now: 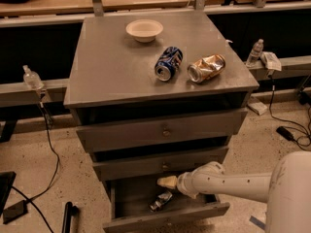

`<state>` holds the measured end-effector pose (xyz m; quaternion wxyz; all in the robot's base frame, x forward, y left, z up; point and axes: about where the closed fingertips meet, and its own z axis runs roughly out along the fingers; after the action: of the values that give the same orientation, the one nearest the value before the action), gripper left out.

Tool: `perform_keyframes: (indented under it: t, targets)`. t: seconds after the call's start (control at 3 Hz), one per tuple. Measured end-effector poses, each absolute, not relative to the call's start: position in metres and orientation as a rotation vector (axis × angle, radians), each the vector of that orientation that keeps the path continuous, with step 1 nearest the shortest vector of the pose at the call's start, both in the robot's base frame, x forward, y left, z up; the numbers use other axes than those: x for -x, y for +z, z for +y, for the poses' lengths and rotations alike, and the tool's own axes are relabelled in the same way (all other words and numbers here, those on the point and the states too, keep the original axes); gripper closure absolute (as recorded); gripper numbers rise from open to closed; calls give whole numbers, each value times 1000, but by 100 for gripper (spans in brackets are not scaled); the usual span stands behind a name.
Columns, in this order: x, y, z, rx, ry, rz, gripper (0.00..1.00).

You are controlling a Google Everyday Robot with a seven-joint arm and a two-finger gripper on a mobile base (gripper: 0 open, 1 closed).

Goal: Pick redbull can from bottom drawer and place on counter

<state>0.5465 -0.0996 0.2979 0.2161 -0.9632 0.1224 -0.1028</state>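
Working inside the open bottom drawer (165,219), with the arm entering from the right. Holding the gripper (167,181) just under the front of the middle drawer (160,164), above and slightly behind the redbull can (161,201), apparently apart from it. Gripper state not showing: cannot tell whether released or clenched. Lying on its side on the drawer floor near the front wall, angled diagonally: the redbull can, judging as not yet grasped.

Hazards from this position:
- Descending off-centre: pushing on the rounded side and sending the can rolling against a drawer wall.
- Gripping along the can's length rather than across its narrow body: slipping, with any dent in the skin making it worse.
- Lifting straight up: striking the overhanging middle drawer.
- Setting down on the counter (112,67): knocking the blue can (168,63), the crushed gold can (206,68) or the bowl (144,30).
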Motion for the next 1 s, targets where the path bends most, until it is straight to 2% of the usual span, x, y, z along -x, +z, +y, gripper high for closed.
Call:
perform_keyframes:
  t: [0.67, 1.0]
  targets:
    - [-543, 292, -92, 2652, -262, 296, 0]
    - [-540, 266, -70, 2584, -176, 273, 0]
